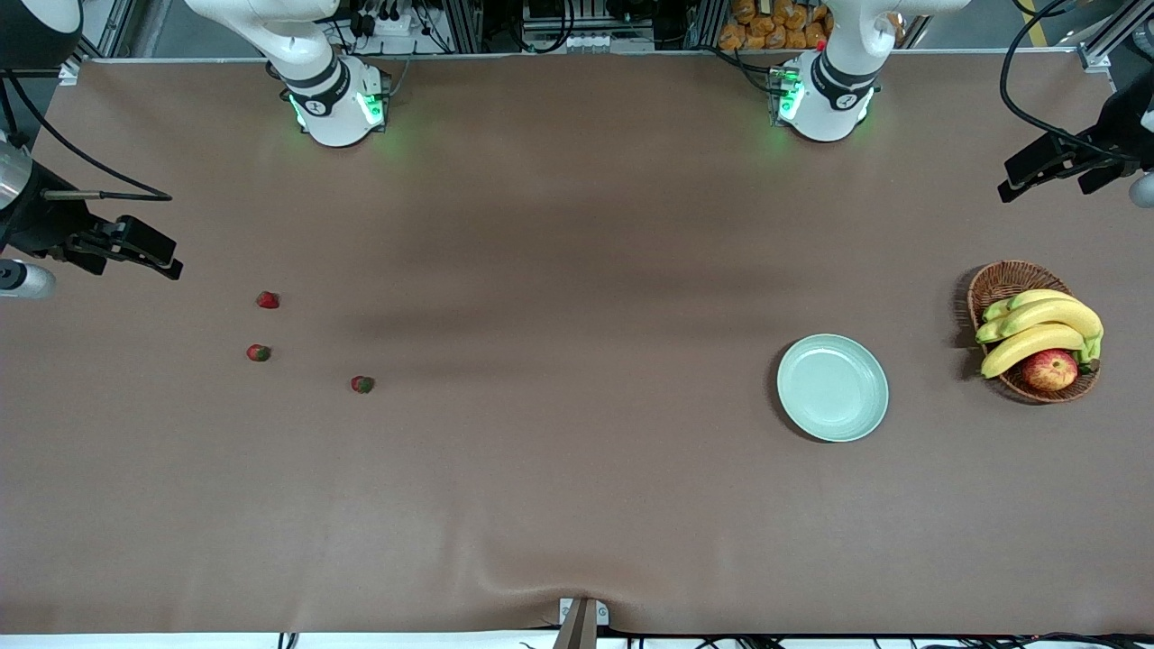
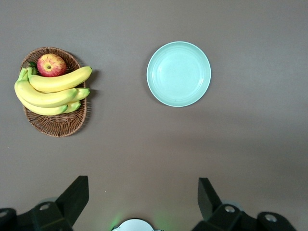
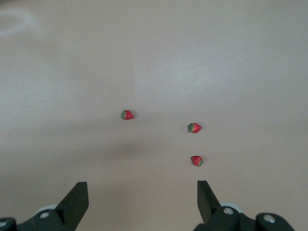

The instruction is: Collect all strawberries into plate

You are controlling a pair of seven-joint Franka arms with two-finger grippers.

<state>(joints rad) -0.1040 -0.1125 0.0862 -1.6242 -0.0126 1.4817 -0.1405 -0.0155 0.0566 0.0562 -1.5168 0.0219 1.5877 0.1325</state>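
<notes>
Three tiny red strawberries lie apart on the brown table toward the right arm's end: one [image 1: 267,300], one [image 1: 259,352] and one [image 1: 362,385]. The right wrist view shows all three [image 3: 127,114] [image 3: 194,127] [image 3: 197,160]. The pale mint-green plate [image 1: 832,388] sits empty toward the left arm's end and also shows in the left wrist view [image 2: 178,73]. My right gripper [image 1: 160,254] [image 3: 142,187] is open and empty, up over the table's end beside the strawberries. My left gripper [image 1: 1023,178] [image 2: 143,185] is open and empty, up over the table at the left arm's end.
A brown wicker basket [image 1: 1001,275] [image 2: 57,127] with bananas [image 1: 1037,329] and a red-yellow apple [image 1: 1049,370] stands beside the plate, closer to the left arm's end. The two arm bases stand along the table's edge farthest from the front camera.
</notes>
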